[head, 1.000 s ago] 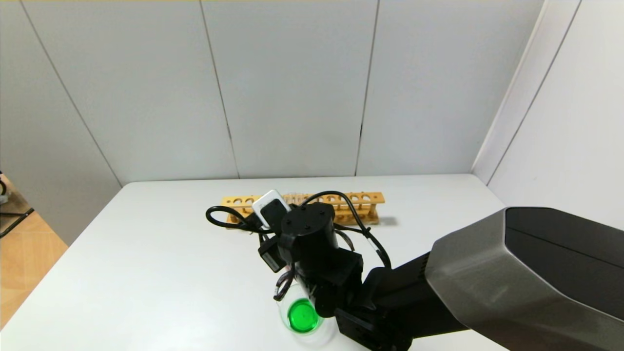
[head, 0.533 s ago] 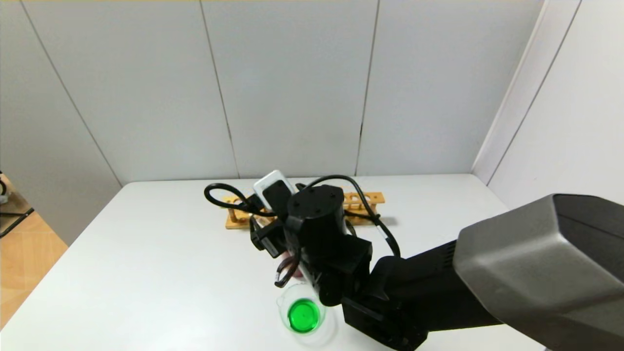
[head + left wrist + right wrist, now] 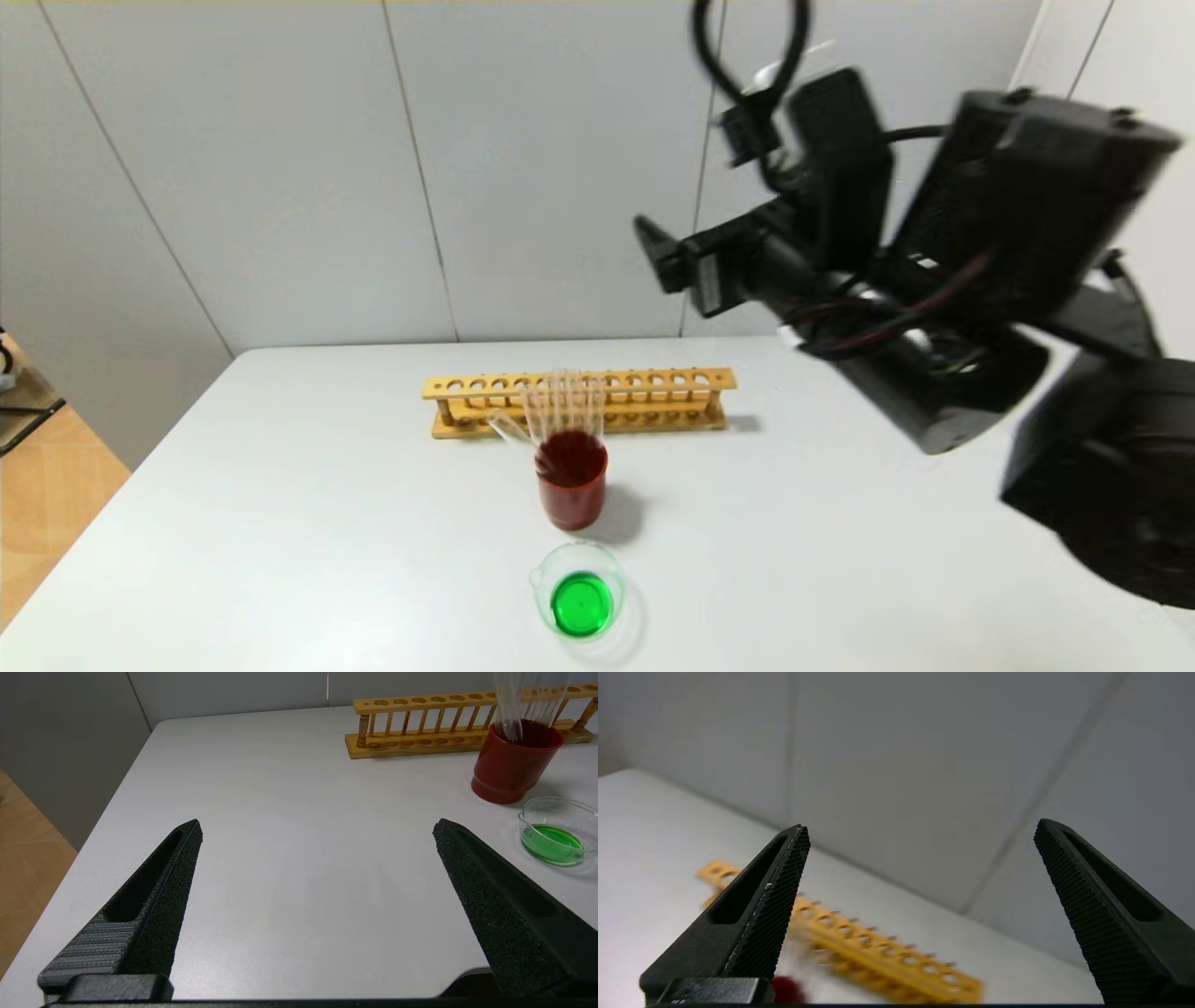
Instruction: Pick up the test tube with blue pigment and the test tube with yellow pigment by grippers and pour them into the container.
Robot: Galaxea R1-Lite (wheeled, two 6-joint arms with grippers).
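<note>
Gaping wide — right hand (image 3: 920, 828) — holding nothing.

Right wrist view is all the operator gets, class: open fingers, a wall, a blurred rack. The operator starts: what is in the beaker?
Observer: The container holds green liquid.
Operator: Where are the tubes?
Observer: The red cup holds clear tubes; it stands between the rack and the container.
Operator: And the other arm?
Observer: The left gripper is open, low over bare table.
</note>
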